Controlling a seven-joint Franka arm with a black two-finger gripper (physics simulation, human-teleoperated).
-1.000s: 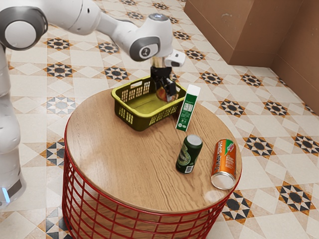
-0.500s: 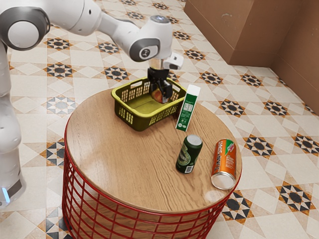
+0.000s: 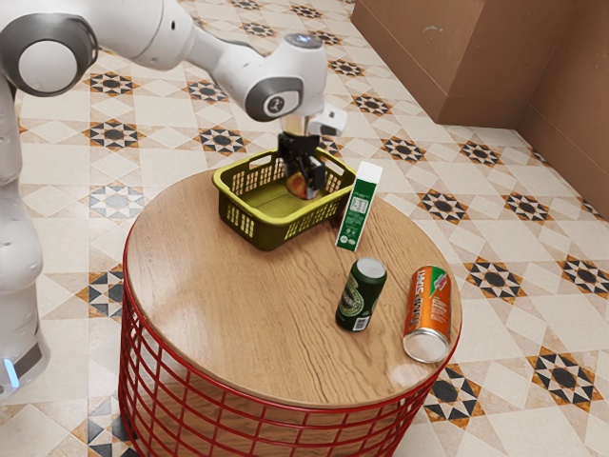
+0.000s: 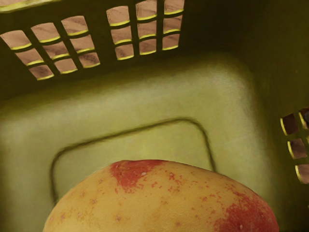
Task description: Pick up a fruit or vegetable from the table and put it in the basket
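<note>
Inside the olive-green basket, gripping a yellow, red-blotched fruit or vegetable between both fingers of the black end effector. On the round wooden surface, showing a green-and-white carton standing just beside the basket and, farther from it, a green can and an orange canister.

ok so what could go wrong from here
Held inside the basket, the potato might roll when the claw lets go. The claw is close to the basket's wall, so it could snag the rim while rising. A bumped basket might topple the green-and-white carton right beside it.
</note>
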